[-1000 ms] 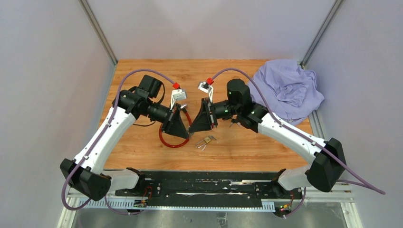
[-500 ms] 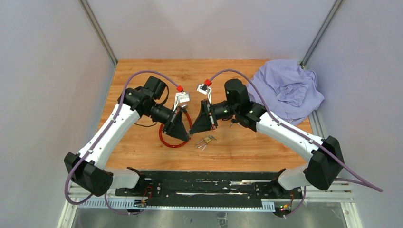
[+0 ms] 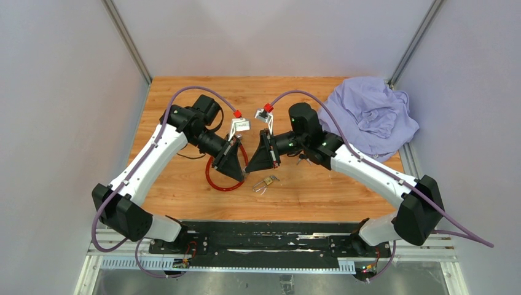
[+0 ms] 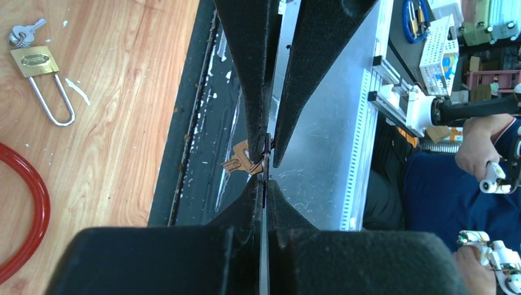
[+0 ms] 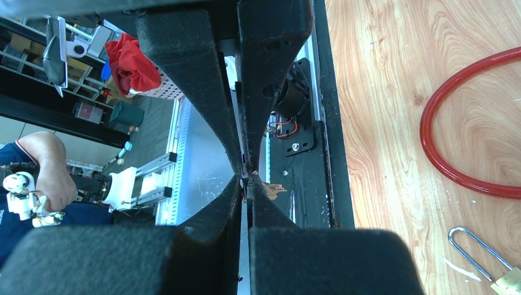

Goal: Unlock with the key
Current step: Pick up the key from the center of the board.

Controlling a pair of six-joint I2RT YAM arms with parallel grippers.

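Holding the key: the left hand (image 4: pixel 265 161) has its pads pressed together on a small copper key (image 4: pixel 241 161), which juts out to the left of the fingertips in the middle of the left wrist view.
Right hand: the right hand (image 5: pixel 246 179) is likewise pinched to a narrow slit, and a coppery sliver shows at its tips; it appears to grip the same key, though little of it is visible there.
Hands together: in the top view the two hands meet tip to tip above the centre of the table (image 3: pixel 319 196), raised off the wood.
Padlock: the brass padlock (image 3: pixel 266 180) lies flat on the table just below the meeting hands, touched by neither; its shackle looks seated in the body, so it is judged locked.
Silver keys: a small bunch of silver keys (image 4: pixel 21 35) lies against the body end of the padlock, at the upper left of the left wrist view; whether one sits in the keyhole cannot be told.
Other things: a red ring (image 3: pixel 224 178) lies left of the padlock, and a purple cloth (image 3: pixel 372 117) is heaped at the upper right.
Done: the copper key is off the table and gripped.
Left: likely settling which hand carries it, steadying the padlock, inserting, turning, and freeing the shackle.
Progress: early, by this judgement.
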